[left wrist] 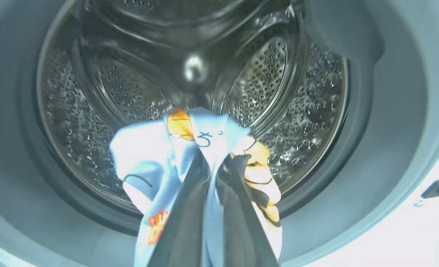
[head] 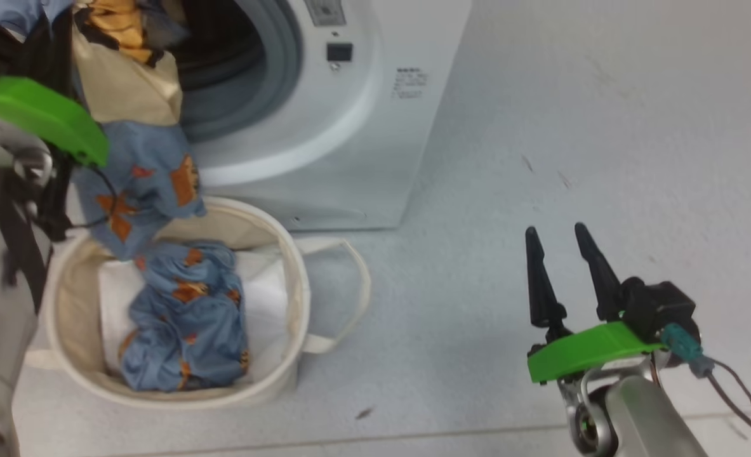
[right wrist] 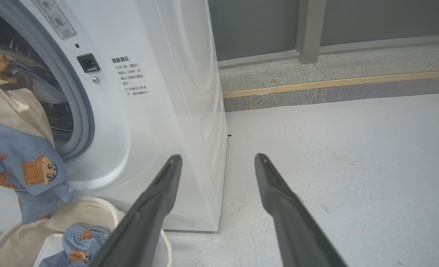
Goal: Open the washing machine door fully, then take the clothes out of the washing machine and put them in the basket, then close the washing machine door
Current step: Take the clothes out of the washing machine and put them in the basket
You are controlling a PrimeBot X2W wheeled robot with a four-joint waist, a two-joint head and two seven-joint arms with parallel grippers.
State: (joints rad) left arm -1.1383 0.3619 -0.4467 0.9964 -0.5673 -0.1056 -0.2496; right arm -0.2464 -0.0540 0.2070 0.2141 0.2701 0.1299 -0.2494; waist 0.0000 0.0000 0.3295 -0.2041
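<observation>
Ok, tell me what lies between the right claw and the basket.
In the head view, bare grey floor separates the right claw from the basket; only the basket's own loop handle reaches into it.

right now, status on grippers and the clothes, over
Left gripper shut on clothes, trailing from washing machine over basket. Right gripper open, empty. Blue bundle already in basket.

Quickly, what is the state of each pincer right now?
Left pincer: shut on the clothes.
Right pincer: open, holding nothing.
</observation>
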